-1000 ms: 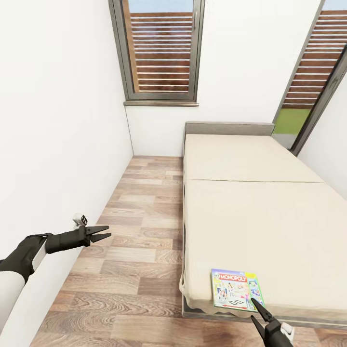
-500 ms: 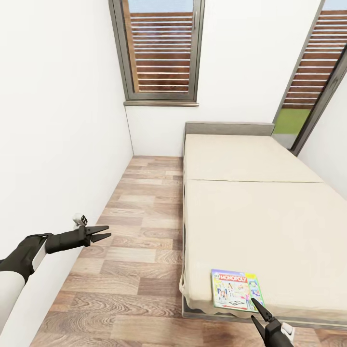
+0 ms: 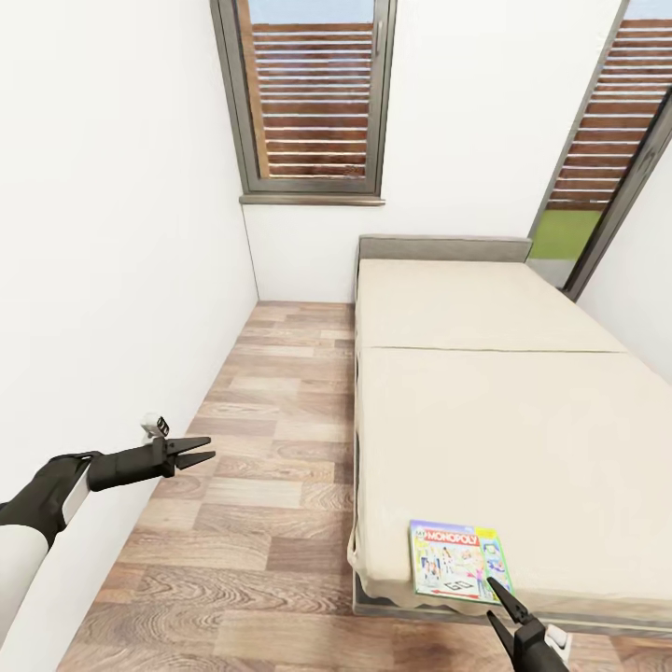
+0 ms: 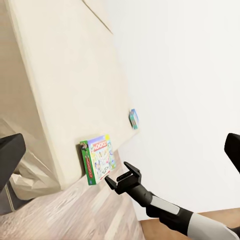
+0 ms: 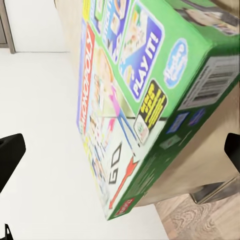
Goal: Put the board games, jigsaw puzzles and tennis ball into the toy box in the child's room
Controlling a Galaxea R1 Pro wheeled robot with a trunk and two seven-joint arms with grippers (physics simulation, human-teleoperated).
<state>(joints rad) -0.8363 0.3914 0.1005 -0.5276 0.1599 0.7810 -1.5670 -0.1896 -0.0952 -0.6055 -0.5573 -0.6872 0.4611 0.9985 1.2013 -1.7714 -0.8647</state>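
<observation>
Cream covers the bed (image 3: 485, 411), and 1 of the board games, the green-edged MONOPOLY box (image 3: 457, 558), is seen lying flat at its near edge, close to the near left corner. A 2nd small box (image 4: 133, 119) is seen in the left wrist view farther along the bed, close by the wall, too small to be read.

The right gripper (image 3: 497, 607) is held just in front of the MONOPOLY box, with 1 finger tip at the box's near edge. Its fingers are spread apart, and nothing is held between them. In the right wrist view the box (image 5: 145, 95) is seen very close, between the 2 dark fingers (image 5: 11, 155).

The left gripper (image 3: 200, 455) is held over the wood floor (image 3: 261, 523), well apart from the bed, with its fingers spread and nothing in them.

The step in hand seems to be the picking up of this box. Next, the right fingers would likely need to be slid around the near edge of the box and closed on it, so it can be lifted and carried to the toy box.
</observation>
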